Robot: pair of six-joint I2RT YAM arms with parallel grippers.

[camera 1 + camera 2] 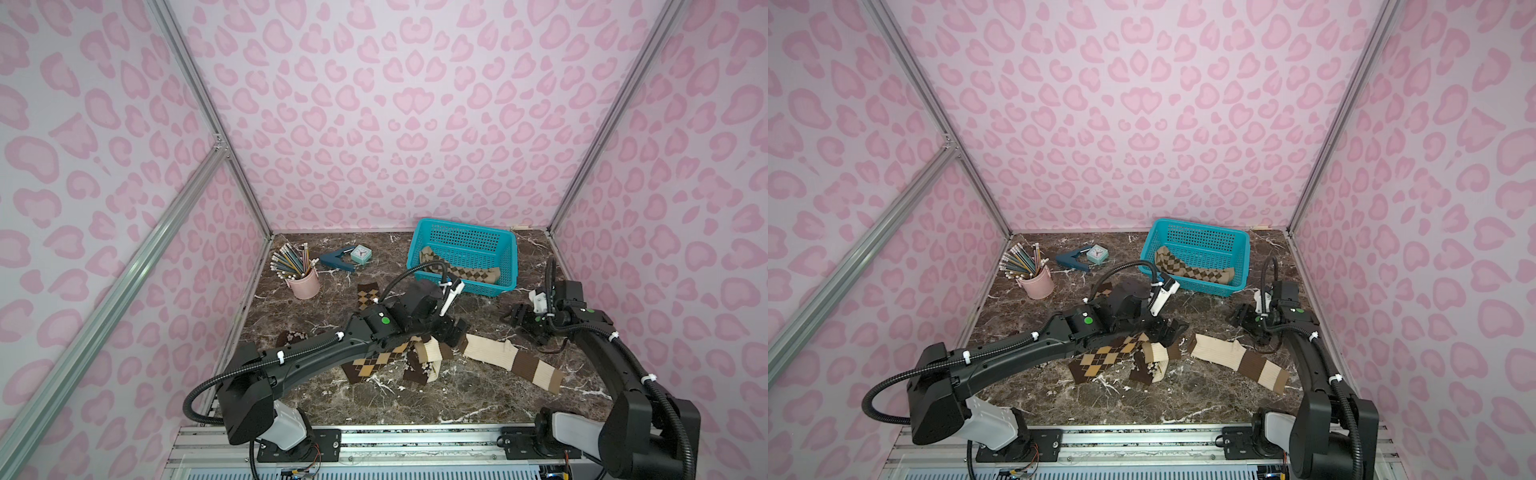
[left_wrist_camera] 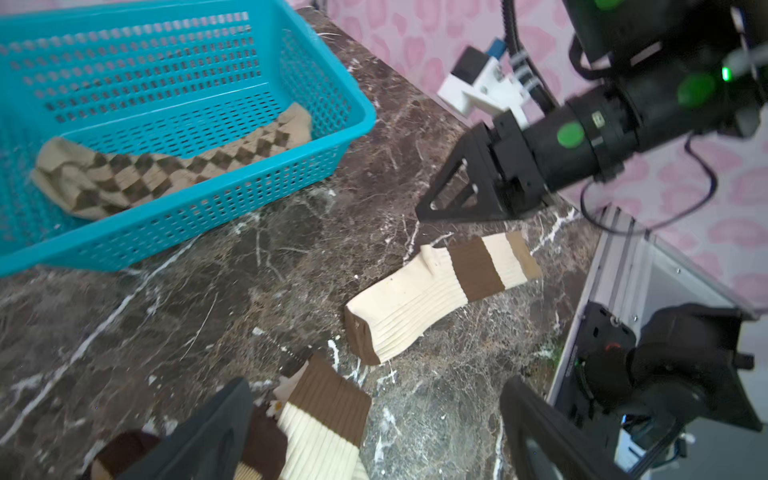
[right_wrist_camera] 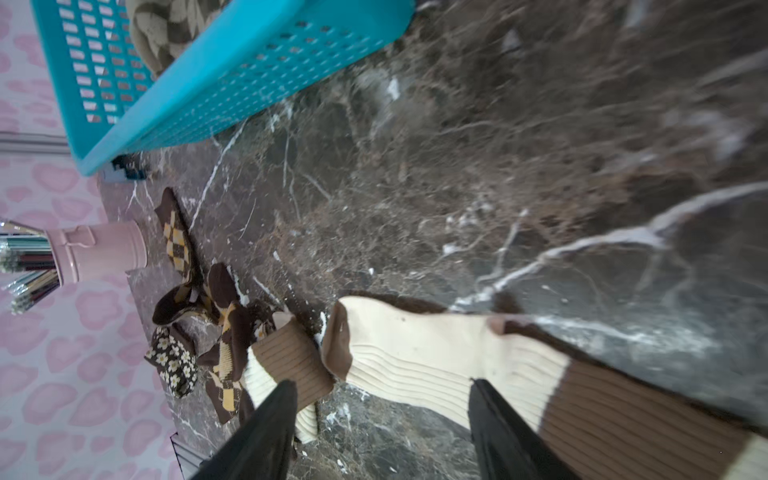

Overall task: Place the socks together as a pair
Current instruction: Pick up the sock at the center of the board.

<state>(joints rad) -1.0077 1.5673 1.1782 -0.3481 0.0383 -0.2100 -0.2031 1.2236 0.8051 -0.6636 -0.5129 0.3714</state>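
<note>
Left gripper (image 2: 376,386) fingers spread, empty, over sock pile (image 1: 415,357); right gripper (image 3: 382,384) fingers released above striped sock (image 3: 436,357), pile's 3 o'clock.

Arms: my left arm (image 1: 316,357) and right arm (image 1: 615,365) are matte black.
Shoulders: pale grey shells (image 1: 286,428).
Cables: black ribbed hoses (image 1: 309,345), white ties (image 1: 280,356).
Marks: green dots (image 1: 385,320).
Fingers (image 2: 461,195): black, triangular.

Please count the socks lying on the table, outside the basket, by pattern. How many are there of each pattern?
Cream-and-brown striped socks: 2
Dark argyle socks: 2
Flowered socks, both partly hidden: 2
Total: 6
</note>
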